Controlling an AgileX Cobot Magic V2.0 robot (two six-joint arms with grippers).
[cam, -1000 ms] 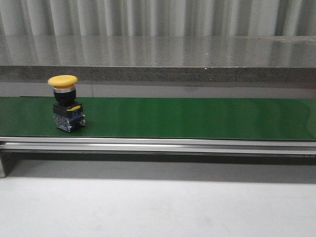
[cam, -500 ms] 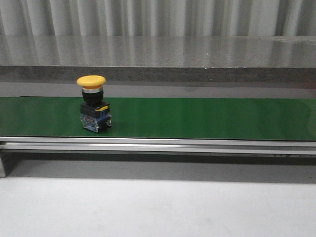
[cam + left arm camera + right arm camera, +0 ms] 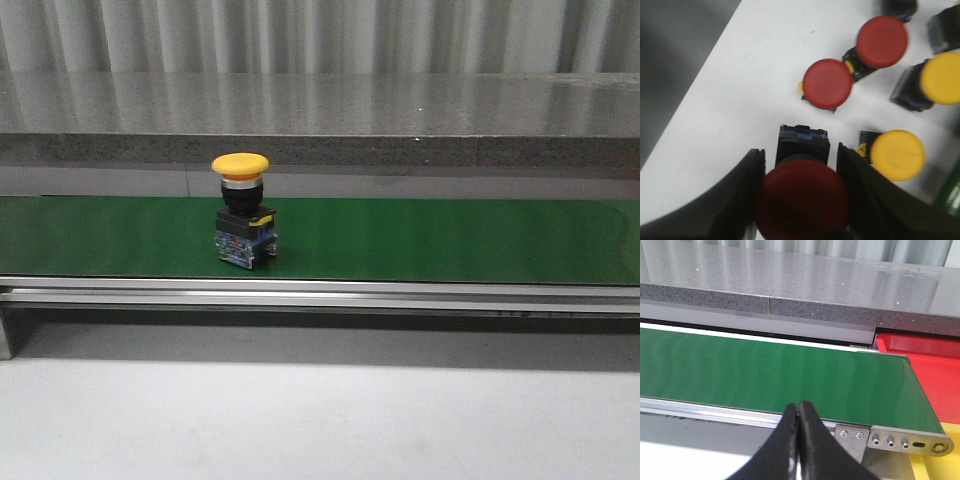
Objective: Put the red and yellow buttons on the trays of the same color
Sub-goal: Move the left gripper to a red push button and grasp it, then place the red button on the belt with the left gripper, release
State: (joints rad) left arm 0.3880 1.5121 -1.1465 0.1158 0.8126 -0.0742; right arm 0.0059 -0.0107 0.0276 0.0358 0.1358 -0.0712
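Yellow mushroom-head button (image 3: 244, 208) stands upright on the green conveyor belt (image 3: 420, 240), left of its middle. Left tool (image 3: 800, 197) is clamped on a red button (image 3: 802, 192) above the white bench (image 3: 730, 125). Right tool (image 3: 798, 430) has its fingers pressed together, near the red tray (image 3: 930, 365).

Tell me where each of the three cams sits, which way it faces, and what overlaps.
Front view: faces forward over the flat green conveyor belt carrying a yellow mushroom-head push button; no robot parts show.
Left wrist view: on the left arm, looking down at a white surface with loose red and yellow buttons; left hand is closed on a red mushroom-head push button.
Right wrist view: on the right arm, low, facing the belt's end and a red plastic tray; right hand is shut, empty.
Shared: front and right wrist views both show the belt.
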